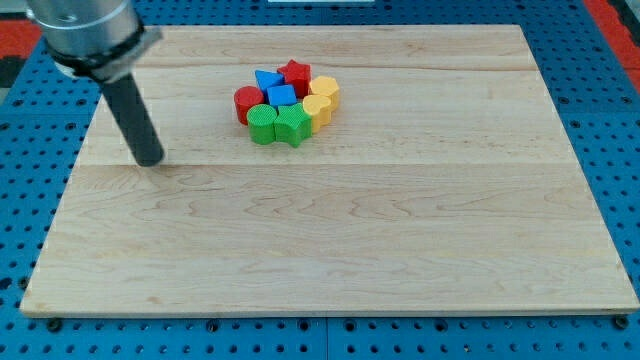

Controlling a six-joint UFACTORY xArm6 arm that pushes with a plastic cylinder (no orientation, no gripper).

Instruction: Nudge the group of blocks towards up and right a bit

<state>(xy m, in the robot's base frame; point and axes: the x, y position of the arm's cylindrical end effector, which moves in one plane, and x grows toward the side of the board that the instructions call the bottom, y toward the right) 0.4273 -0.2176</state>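
Observation:
A tight group of blocks sits on the wooden board [330,250] above its middle. It holds a red star [294,71], a blue block [267,79], a blue cube [283,96], a red cylinder [248,103], a green cylinder [263,124], a green star [292,125], a yellow block [326,90] and a second yellow block [316,108]. They touch one another. My tip [150,160] rests on the board at the view's left, well apart from the group, left of and slightly below the red and green cylinders.
The board lies on a blue pegboard table [600,90] with rows of holes. A red area [615,15] shows at the view's top right corner and another at the top left. The arm's grey body [85,30] hangs over the board's top left corner.

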